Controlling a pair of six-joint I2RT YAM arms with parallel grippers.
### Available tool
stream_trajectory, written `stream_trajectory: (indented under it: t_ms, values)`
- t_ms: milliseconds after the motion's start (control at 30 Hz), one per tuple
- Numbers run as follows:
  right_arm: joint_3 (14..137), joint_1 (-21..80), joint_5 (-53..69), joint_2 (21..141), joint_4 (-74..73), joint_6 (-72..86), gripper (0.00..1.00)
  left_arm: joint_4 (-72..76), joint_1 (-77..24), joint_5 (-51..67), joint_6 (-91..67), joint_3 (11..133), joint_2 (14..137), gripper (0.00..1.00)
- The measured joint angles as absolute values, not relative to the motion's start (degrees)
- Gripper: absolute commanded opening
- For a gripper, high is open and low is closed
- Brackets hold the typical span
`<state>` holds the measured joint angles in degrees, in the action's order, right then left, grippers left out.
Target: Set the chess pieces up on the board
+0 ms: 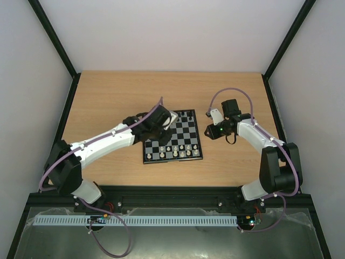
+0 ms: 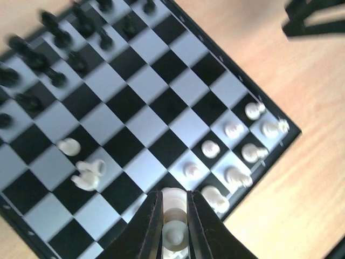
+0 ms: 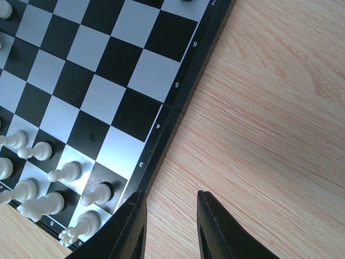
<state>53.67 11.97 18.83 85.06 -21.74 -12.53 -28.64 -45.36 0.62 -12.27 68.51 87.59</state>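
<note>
Chess pieces point(image 2: 210, 148) crowd two board point(image 2: 135, 124) edges; your left gripper point(image 2: 174, 205) pinches a white piece point(image 2: 173, 237). Right gripper point(image 3: 171, 197) gapes empty beside rim numerals point(image 3: 176, 85) 3–7.

Robotics lab test cell. A wooden counter point(image 1: 108, 102) sits boxed in by plain white panels point(image 1: 161, 32) and black frame posts point(image 1: 54, 38). A left arm point(image 1: 108, 141) and a right arm point(image 1: 259, 134), both white and black, are bolted to a black rail point(image 1: 172, 190) at its near edge, trailing purple cables point(image 1: 232, 89).
</note>
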Motion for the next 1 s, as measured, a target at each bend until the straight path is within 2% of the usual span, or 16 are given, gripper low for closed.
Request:
stream_trajectory:
  t_ms: [333, 1000]
  values:
    - [53.67, 11.97, 18.81, 85.06, -21.74, -12.6, 0.28, -30.57, -50.3, 5.82, -11.57, 62.83, 87.53, 0.08]
    - [53.67, 11.97, 18.79, 85.06, -21.74, -12.62, 0.28, -24.86, -51.48, 4.23, -13.8, 57.14, 90.32, 0.08]
